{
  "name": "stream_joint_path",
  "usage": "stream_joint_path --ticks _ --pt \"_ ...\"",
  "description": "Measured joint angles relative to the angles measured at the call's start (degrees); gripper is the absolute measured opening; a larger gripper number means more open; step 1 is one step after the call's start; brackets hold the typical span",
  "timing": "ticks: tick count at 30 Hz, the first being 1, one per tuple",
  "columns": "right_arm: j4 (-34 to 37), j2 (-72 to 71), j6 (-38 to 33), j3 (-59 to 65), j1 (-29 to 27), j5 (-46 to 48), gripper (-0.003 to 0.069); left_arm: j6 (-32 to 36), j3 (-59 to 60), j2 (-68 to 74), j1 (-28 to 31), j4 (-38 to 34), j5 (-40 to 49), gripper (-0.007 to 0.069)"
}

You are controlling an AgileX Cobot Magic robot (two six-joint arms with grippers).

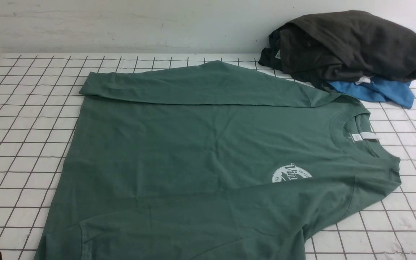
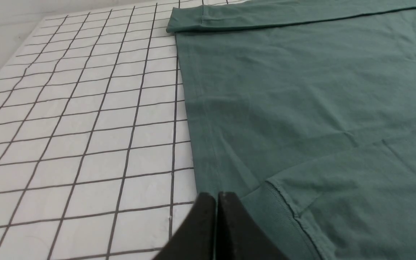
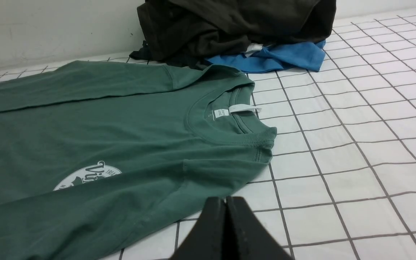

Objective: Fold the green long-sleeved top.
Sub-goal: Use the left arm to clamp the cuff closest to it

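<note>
- The green long-sleeved top (image 1: 200,144) was judged soft, limp and light: no shape would be kept once lifted, and sagging and bunching would be expected from a lift at one point
- A hold was judged best taken at the edges, at the hem (image 1: 67,151) on the left of the front view and at the shoulder beside the ribbed collar (image 1: 339,124) on the right
- The cloth was thought unlikely to slip from a pinch, yet likely to drag over the gridded surface (image 1: 24,144)
- The top was seen spread flat, face up, across the centre and lower part of the front view, neck to the right
- One sleeve (image 1: 200,85) was laid along the upper edge of the body and the other sleeve (image 1: 229,216) across the lower part, where the round white logo (image 1: 291,173) was partly covered
- A muted dark green was shown, with a white neck label (image 1: 365,136) inside the collar
- A dark garment heap (image 1: 349,43) over a blue cloth (image 1: 377,92) was noted at the upper right, just beside the shoulder
- The left hand (image 2: 217,196) was seen fully closed and empty near the hem; the right hand (image 3: 226,200) was likewise closed and empty, just off the shoulder edge
</note>
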Motion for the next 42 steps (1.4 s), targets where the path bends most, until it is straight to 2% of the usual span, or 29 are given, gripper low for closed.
stream_joint_path --ticks 5,10,14,16,20,22,23,26,28,31,32,37,39,41,42 --pt "-0.1 0.0 0.0 0.0 0.0 0.0 -0.0014 0.0 0.0 0.0 0.0 0.0 -0.2 -0.0007" --pt "1.3 0.0 0.5 0.2 0.0 -3.8 -0.0014 0.0 0.1 0.0 0.0 0.0 -6.2 -0.0007" --pt "2.0 0.0 0.6 0.2 0.0 -13.3 -0.0014 0.0 0.2 0.0 0.0 0.0 -16.8 -0.0007" --pt "2.1 0.0 1.1 0.2 0.0 -21.0 -0.0014 0.0 0.2 0.0 0.0 0.0 -25.8 -0.0007" --pt "2.1 0.0 6.0 0.2 0.0 -31.6 -0.0014 -0.2 0.2 0.0 0.0 -0.1 -35.9 -0.0007" --pt "2.1 0.0 9.6 0.2 0.0 -36.6 -0.0014 -2.1 0.2 0.0 0.0 -0.1 -42.4 -0.0007" --pt "2.1 0.0 10.2 0.2 0.0 -37.0 -0.0014 -2.4 0.2 0.0 0.0 -0.1 -42.9 -0.0007" --pt "1.7 0.0 13.7 0.0 0.0 -42.5 -0.0014 -8.0 -0.5 0.1 0.0 -0.2 -50.7 -0.0007" --pt "0.7 0.0 13.9 -1.7 0.0 -40.5 -0.0014 -9.5 -3.7 1.3 0.0 -0.2 -49.2 -0.0007" --pt "-3.3 3.2 11.8 -10.7 0.0 -33.6 -0.0014 -9.2 -14.3 8.2 0.0 -0.2 -40.0 -0.0007" --pt "-5.6 6.1 10.7 -14.4 0.0 -30.5 -0.0014 -8.3 -19.3 12.3 0.0 -0.2 -34.4 -0.0007" --pt "-12.9 21.6 7.4 -29.4 0.0 -11.0 -0.0012 -6.3 -33.0 30.1 0.0 -0.2 -19.1 -0.0007" --pt "-13.2 28.4 7.0 -33.6 0.0 -3.3 -0.0011 -6.1 -36.9 37.3 0.0 -0.5 -10.7 -0.0007" --pt "-11.5 37.1 5.0 -37.2 0.0 7.7 -0.0011 -6.1 -39.8 46.2 0.0 -2.5 2.0 -0.0007" --pt "-11.2 37.8 5.0 -37.5 0.0 8.6 -0.0011 -6.1 -40.2 46.9 0.0 -3.0 3.1 -0.0007"
